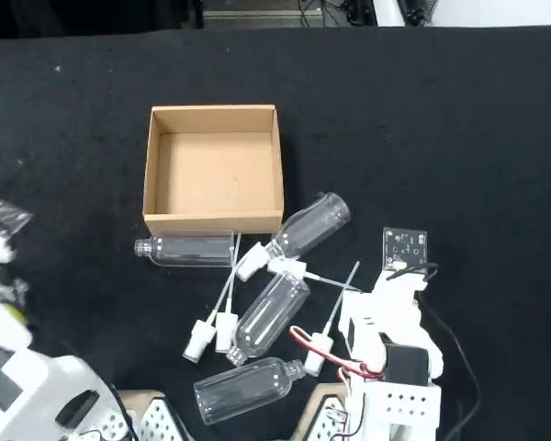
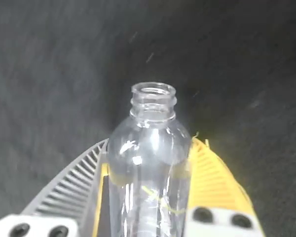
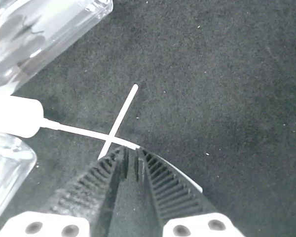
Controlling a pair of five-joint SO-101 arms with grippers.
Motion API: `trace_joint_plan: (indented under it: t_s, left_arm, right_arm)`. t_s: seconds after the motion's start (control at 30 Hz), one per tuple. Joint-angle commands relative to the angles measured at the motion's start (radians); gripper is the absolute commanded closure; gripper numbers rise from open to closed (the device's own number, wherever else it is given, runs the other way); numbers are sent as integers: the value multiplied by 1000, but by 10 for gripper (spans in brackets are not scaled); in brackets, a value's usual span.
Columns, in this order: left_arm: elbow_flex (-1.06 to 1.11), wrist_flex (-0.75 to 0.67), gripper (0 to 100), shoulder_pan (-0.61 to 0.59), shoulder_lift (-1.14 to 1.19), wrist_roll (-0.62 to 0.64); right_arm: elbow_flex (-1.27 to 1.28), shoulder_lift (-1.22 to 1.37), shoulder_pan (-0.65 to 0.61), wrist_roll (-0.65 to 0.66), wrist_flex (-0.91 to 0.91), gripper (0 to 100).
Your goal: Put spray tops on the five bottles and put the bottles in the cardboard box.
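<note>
the left claw (image 2: pixel 150 144) pinches a clear bottle (image 2: pixel 149 168) by its body, one grey and one yellow finger on either side, with the open threaded neck pointing out past the tips. held that way the mouth is free, which i take to be the reason: a spray top can be pushed in from ahead of the claw. no top is on it yet.

the right claw (image 3: pixel 130 155) has its fingers pressed almost together, a thin slit between them, low over the black desk (image 3: pixel 227 74). the tube (image 3: pixel 89 132) of a spray top (image 3: pixel 12 118) runs on past its tips, and a second tube (image 3: pixel 121 116) crosses just ahead. whether the tips pinch anything i cannot tell.

beyond that claw the other bottles (image 1: pixel 271 312) lie on their sides, and past them is the cardboard box (image 1: pixel 213 222), with no bottle in it.
</note>
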Motion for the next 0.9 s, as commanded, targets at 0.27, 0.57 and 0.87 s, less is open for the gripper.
trace_joint_plan:
  t_s: [0.27,0.57,0.87]
  left_arm:
    - [-162,20,700,-163,-5,-17]
    - [-325,219,700,-88,8,-55]
    - [-464,196,700,-90,190,-55]
  right_arm:
    - [-4,-96,15,3,8,987]
    - [-4,-96,15,3,8,987]
    - [-4,-96,15,3,8,987]
